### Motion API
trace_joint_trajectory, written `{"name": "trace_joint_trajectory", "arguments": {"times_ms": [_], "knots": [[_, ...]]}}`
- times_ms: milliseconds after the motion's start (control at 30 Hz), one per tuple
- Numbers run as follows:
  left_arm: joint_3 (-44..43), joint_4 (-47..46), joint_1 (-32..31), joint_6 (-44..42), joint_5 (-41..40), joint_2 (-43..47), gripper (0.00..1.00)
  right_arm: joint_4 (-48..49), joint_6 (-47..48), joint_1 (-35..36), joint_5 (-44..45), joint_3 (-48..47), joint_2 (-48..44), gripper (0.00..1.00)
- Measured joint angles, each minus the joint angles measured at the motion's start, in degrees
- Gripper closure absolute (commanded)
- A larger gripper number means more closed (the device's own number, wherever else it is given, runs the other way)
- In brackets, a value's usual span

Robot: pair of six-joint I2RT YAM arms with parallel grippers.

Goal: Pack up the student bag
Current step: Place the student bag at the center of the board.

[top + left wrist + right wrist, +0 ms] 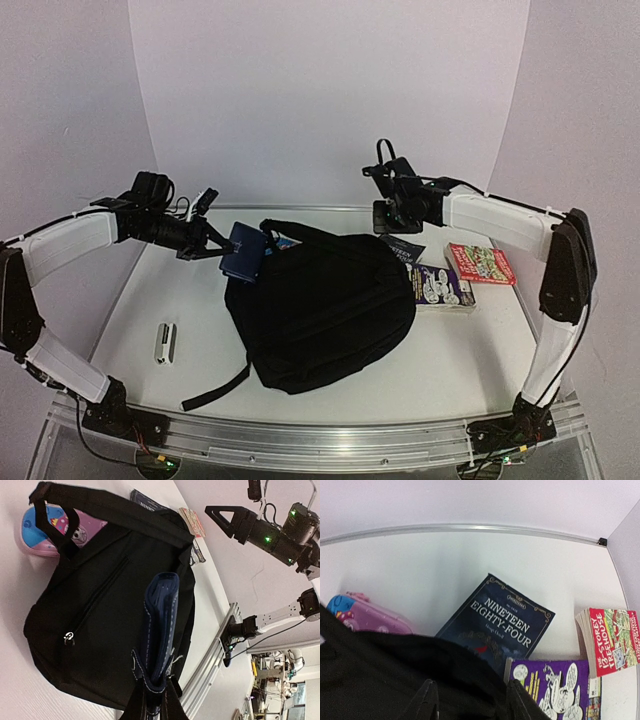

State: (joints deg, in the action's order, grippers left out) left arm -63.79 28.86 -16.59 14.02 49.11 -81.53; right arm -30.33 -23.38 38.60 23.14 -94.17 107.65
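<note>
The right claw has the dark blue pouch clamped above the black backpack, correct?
No. It is the left claw, not the right, that has the dark blue pouch clamped above the black backpack. The top external view shows this.

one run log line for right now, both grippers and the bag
left gripper: shut on dark blue pouch, at left edge of black backpack | right gripper: open, over its far edge | pouch: not yet inside

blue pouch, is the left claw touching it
Touching. The left wrist view shows the left claw shut on the lower end of the blue pouch.
</note>
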Motion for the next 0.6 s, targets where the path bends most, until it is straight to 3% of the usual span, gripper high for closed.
{"name": "trace_joint_trajectory", "arguments": {"times_ms": [133,367,600], "knots": [[0.84,-0.83,4.18,1.75,-1.9,1.81,1.0,-0.55,1.77,0.36,-0.08,-2.41,2.63,0.24],[1.3,-2.36,12.27,4.44,-5.27,3.36,1.0,-0.36,3.21,14.09,-3.88,-5.85,5.54,0.2],[1.62,-1.7,13.04,4.45,-10.38,4.69,1.0,0.77,3.9,25.45,-9.49,-15.28,16.69,0.12]]}}
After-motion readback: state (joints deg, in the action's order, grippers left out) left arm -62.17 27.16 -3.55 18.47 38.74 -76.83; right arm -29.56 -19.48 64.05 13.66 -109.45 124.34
